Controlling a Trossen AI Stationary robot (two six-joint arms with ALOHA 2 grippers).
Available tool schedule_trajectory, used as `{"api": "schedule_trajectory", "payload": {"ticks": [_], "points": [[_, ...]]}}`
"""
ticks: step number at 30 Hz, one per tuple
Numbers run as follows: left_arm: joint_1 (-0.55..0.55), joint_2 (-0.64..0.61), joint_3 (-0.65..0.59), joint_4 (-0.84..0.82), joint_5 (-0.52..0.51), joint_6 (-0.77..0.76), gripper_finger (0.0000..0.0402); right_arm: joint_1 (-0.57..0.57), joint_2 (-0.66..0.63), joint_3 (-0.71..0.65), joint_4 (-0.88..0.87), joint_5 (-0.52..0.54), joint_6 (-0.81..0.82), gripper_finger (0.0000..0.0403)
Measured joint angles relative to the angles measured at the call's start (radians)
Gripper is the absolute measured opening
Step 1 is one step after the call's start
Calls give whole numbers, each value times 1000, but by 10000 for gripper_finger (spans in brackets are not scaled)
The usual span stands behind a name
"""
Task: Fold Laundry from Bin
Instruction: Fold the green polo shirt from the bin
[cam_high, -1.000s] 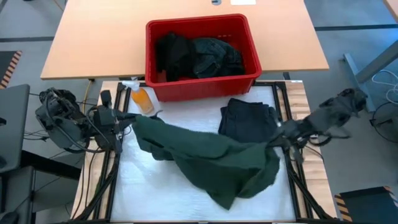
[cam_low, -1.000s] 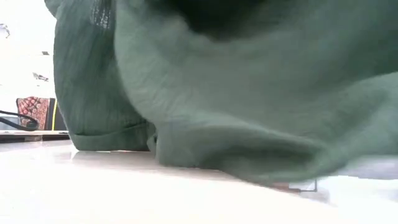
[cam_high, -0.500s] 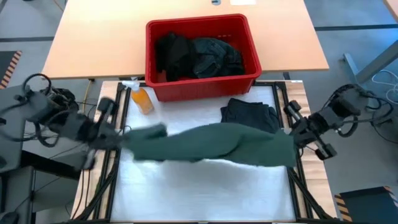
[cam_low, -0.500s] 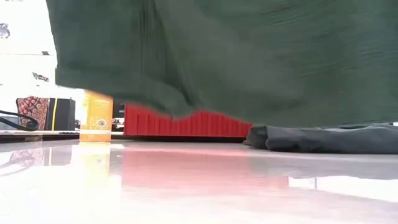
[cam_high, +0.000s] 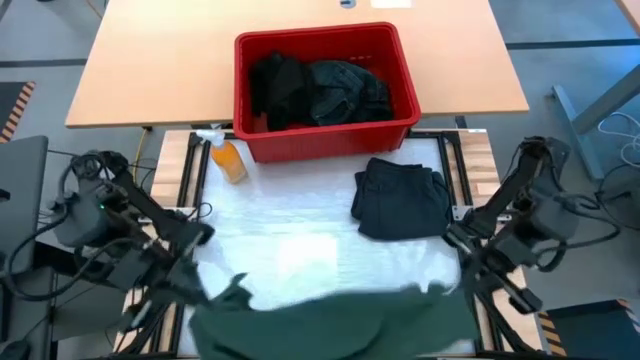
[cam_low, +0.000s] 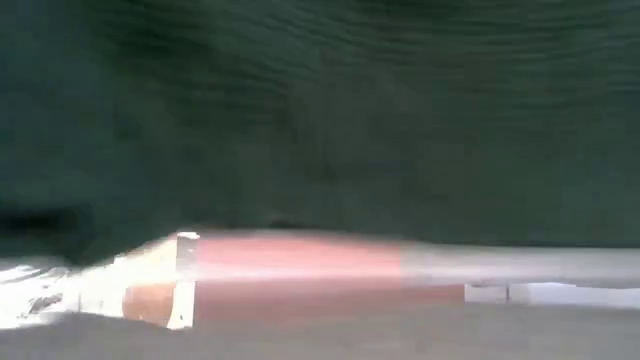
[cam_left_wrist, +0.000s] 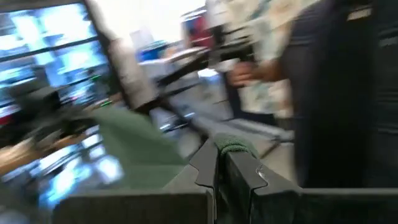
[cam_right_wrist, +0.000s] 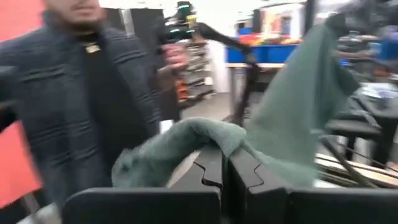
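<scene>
Shirt (cam_high: 330, 320) pulled to near edge w/ both grippers clenched on it; wrist cams show person (cam_right_wrist: 93, 106).

The green shirt (cam_high: 330, 325) is cut off by the high view's lower edge, so its full spread cannot be seen. In the low view the shirt (cam_low: 320, 110) fills most of the picture, blurred, hiding most of what is behind it. Both wrist views are smeared; a person (cam_right_wrist: 81, 106) beyond the shirt (cam_right_wrist: 249, 143) shows only in part.
</scene>
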Motion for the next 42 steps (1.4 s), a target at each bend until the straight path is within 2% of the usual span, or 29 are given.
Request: {"api": "schedule_trajectory", "payload": {"ticks": [4, 7, 10, 14, 18, 22, 27, 31, 39, 42], "points": [[0, -28, 7, -98, -306, -42, 0, -14, -27, 2, -57, 133, 37, 20], [14, -56, 7, -294, -520, -153, 0, -53, -60, 2, -245, 265, 142, 20], [58, -77, 6, -545, -589, -376, 0, -121, -72, -9, -505, 345, 286, 20], [144, -75, -76, -712, -562, -631, 0, -210, -70, -102, -713, 303, 479, 20], [257, -68, -246, -716, -504, -780, 0, -295, -67, -217, -741, 281, 538, 20], [367, -70, -401, -717, -447, -869, 0, -368, -68, -260, -734, 283, 538, 20], [442, -71, -535, -724, -334, -925, 0, -405, -52, -264, -664, 153, 551, 20], [466, -71, -635, -705, -278, -960, 0, -400, 28, -264, -711, 46, 602, 20], [530, -71, -819, -655, -265, -974, 0, -468, 243, -264, -950, 45, 723, 20], [554, -71, -860, -637, -293, -974, 0, -500, 315, -264, -986, 100, 722, 20]]}}
